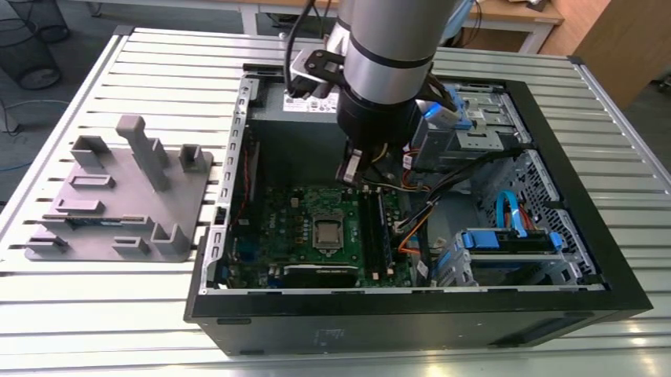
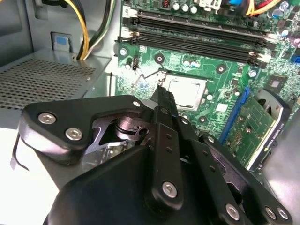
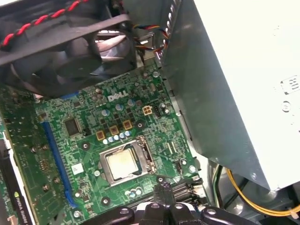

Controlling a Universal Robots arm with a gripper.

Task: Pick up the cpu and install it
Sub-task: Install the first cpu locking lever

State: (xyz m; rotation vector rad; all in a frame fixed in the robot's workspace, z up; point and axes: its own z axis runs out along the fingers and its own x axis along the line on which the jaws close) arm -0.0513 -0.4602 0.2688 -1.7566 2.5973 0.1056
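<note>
Silvery cpu (image 1: 327,232) already sits inside its socket frame (image 3: 125,161) on the motherboard (image 1: 304,236), so you have nothing left to carry. Your gripper (image 2: 161,93) hangs above at 12 o'clock of the chip in the exterior view, fingertips pinched together on nothing.

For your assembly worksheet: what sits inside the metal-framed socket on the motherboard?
The cpu lies inside the socket, its pale metal top showing on the motherboard. The contacts beneath it are covered.

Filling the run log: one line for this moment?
cpu: seated in socket | gripper: above motherboard, holding nothing
</note>
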